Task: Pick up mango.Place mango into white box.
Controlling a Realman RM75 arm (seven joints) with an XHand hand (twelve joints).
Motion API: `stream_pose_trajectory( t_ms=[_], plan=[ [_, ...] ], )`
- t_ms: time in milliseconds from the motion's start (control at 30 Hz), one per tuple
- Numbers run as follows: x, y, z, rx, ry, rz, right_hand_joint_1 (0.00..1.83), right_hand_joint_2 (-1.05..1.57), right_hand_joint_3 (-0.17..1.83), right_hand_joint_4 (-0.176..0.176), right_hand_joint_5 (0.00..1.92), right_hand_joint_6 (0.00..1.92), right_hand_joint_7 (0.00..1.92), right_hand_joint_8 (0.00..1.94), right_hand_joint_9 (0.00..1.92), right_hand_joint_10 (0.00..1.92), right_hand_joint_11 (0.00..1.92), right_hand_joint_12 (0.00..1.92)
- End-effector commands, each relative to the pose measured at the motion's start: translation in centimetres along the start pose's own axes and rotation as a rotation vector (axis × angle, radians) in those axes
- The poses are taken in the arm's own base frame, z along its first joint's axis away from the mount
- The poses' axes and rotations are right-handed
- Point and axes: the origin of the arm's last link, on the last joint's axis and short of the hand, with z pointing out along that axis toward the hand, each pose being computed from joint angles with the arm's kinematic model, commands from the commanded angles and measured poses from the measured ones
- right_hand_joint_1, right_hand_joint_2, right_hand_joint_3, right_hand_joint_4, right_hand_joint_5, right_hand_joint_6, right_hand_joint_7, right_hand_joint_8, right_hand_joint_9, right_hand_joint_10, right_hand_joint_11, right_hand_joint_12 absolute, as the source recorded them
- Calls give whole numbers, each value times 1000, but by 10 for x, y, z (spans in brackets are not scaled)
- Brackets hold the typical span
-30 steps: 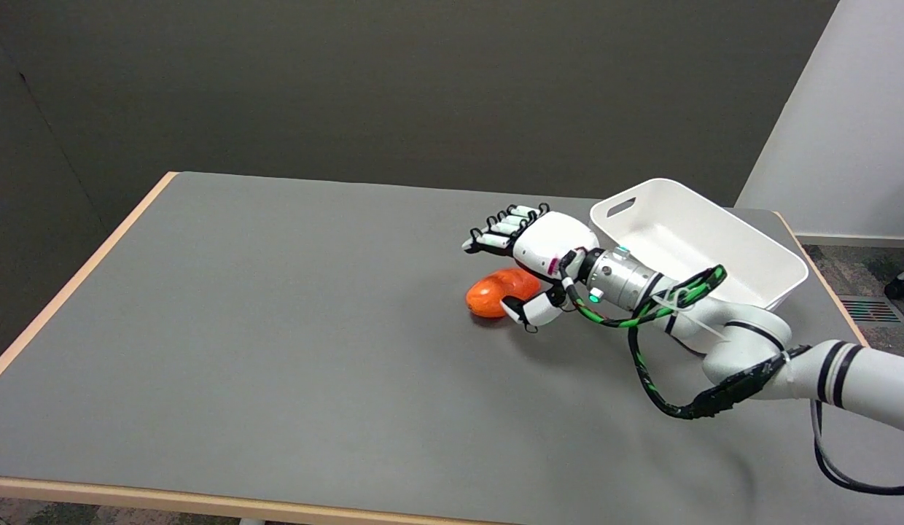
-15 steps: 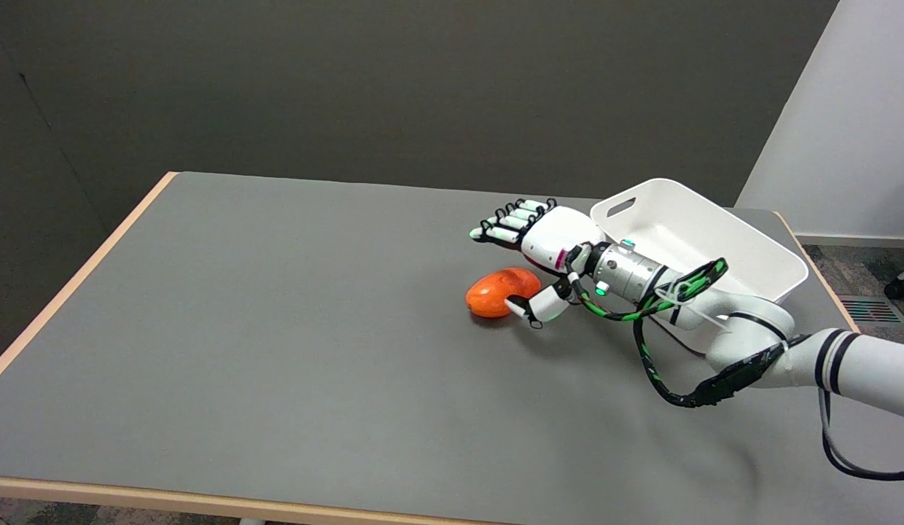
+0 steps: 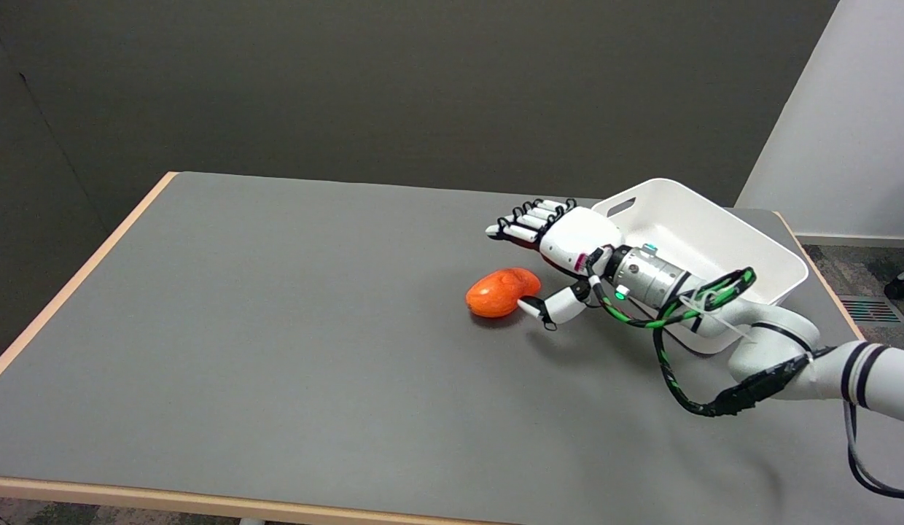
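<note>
An orange-red mango (image 3: 499, 292) lies on the grey table (image 3: 277, 328), right of its middle. My right hand (image 3: 561, 244) hovers just right of and above the mango, open, fingers (image 3: 528, 219) stretched out flat toward the far left and the thumb (image 3: 558, 308) low beside the mango's near right end. Whether the thumb touches the mango I cannot tell. Nothing is in the hand. The white box (image 3: 703, 244) stands empty at the far right, behind my forearm, which hides its near corner.
The tan table edge (image 3: 73, 284) runs along the left and front. A green-and-black cable (image 3: 671, 321) loops under my right forearm. A white wall panel (image 3: 846, 109) stands beyond the right corner.
My right hand has drawn back to the right and slightly away from the mango, uncovering more of it. The mango has stayed in place.
</note>
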Motion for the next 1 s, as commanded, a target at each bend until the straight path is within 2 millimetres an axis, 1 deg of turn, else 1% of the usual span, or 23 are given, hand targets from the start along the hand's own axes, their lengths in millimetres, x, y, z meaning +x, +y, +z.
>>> stream_pose_trajectory(
  t_ms=[33,167,267,433,600,800,1000],
  plan=[
    [-2,-10,-31,23,27,97,446,570,958,92,145,364,262,318,253,635,243,1315],
    [-5,-13,-27,30,26,126,443,569,957,94,152,371,264,320,256,637,245,1315],
    [-6,-18,-19,55,31,120,447,571,959,97,155,376,263,321,259,638,246,1314],
    [-4,-26,4,111,35,109,455,577,964,98,157,378,263,322,261,637,249,1311],
    [-6,-35,17,158,17,116,463,577,964,98,157,377,262,321,263,635,250,1308],
    [-11,-38,24,159,12,116,477,579,967,99,152,372,258,318,261,632,246,1303],
    [-20,-37,26,144,-9,115,487,583,969,99,147,367,254,315,257,627,243,1299]
  ],
)
